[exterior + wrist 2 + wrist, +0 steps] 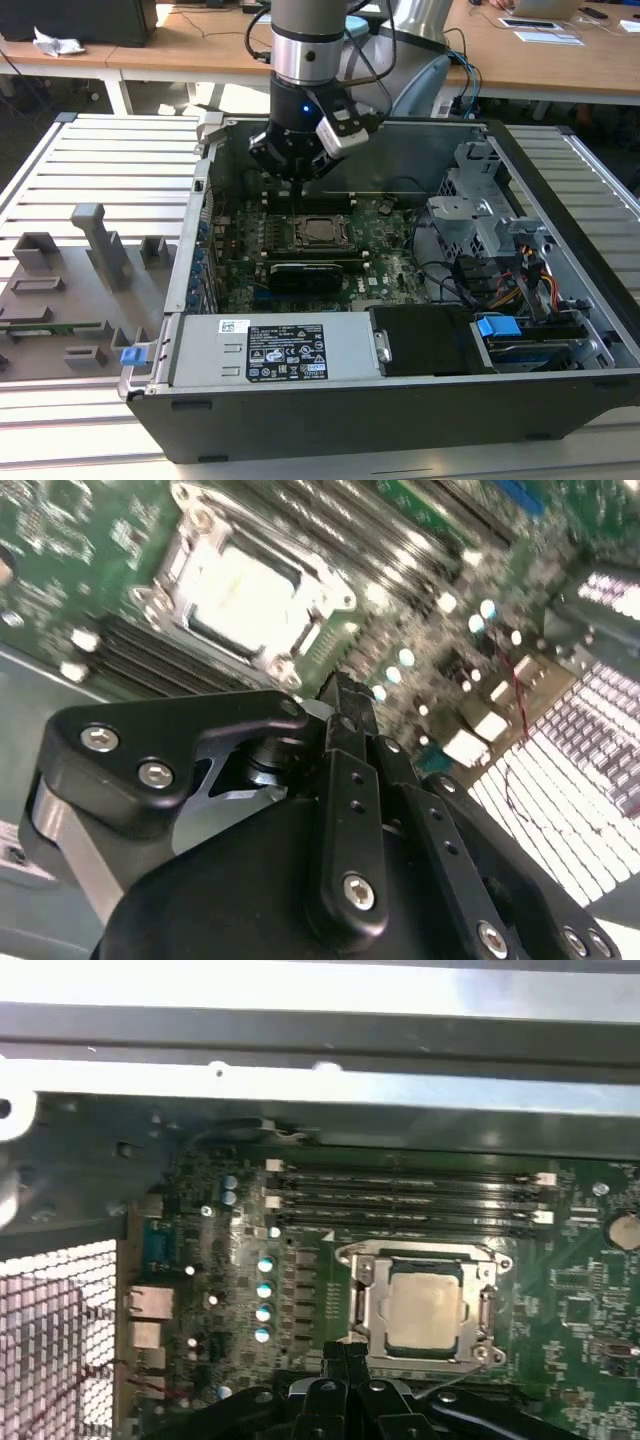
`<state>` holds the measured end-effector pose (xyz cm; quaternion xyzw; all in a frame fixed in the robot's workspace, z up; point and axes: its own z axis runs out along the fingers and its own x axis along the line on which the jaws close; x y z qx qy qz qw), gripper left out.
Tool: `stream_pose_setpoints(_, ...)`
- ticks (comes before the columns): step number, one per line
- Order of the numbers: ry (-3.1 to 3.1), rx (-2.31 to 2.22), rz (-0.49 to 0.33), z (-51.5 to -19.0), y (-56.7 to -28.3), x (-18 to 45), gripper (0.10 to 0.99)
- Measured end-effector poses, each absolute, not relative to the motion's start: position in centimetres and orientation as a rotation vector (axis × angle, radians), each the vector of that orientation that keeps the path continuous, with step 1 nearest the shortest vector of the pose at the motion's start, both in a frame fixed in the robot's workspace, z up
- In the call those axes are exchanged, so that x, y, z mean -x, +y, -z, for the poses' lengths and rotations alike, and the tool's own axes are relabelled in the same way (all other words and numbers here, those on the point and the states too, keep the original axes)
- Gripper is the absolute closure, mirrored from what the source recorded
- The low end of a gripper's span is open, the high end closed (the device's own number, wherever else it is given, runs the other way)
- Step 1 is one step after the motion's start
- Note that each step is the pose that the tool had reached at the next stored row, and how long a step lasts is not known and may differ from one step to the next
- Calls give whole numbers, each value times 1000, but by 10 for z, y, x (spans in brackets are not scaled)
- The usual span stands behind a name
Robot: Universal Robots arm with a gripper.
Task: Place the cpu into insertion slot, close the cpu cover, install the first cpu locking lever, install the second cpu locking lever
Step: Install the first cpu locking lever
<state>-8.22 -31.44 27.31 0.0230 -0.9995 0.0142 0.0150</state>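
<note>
One tool (300, 172), fingers pressed together and empty, hangs above the left edge of the cpu (425, 1306), already seated under its cover (365, 1300). A lever wants a slow, square push, fingertip kept off the board.

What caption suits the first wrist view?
Gripper shut beside the cover, closed over the chip on a green board.

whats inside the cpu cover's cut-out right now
The cpu shows through the cpu cover, its dull silver top filling the square opening. The insertion slot beneath is covered by the chip, so its contacts can't be seen.
</note>
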Motion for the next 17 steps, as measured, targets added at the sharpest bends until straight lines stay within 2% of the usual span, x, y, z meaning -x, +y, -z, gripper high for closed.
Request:
stream_pose_setpoints(10,-3111,-72,-44,-270,-277,95,980)
stream_pose_setpoints(17,-3111,-72,-44,-267,-273,79,980)
